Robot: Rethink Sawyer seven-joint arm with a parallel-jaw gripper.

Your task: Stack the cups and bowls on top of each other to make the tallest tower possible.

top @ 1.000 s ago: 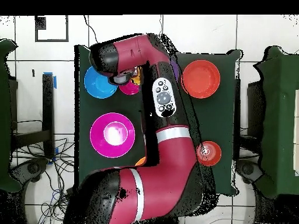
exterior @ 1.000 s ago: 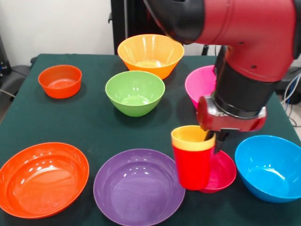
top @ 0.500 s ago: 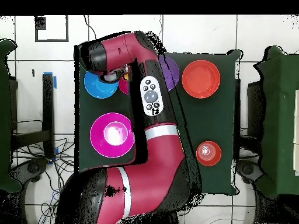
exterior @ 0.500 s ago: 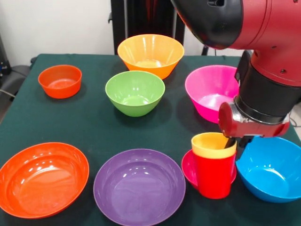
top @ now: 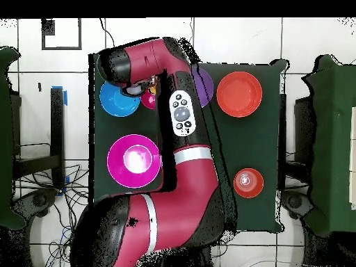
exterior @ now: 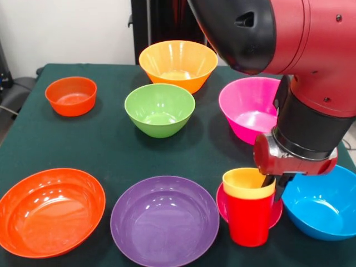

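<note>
- We see the end effector pinching the yellow cup's rim.
- The yellow cup sits inside the red cup.
- A blue bowl is just beside it.

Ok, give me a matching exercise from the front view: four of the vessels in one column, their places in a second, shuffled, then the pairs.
Things:
1. yellow cup
2. purple bowl
3. small orange-red bowl
4. blue bowl

Places:
A. far left corner of the table
B. nested inside the red cup
C. near right, beside the cups
D. near edge, between the large orange-red bowl and the cups

Pairs: 1-B, 2-D, 3-A, 4-C
</note>
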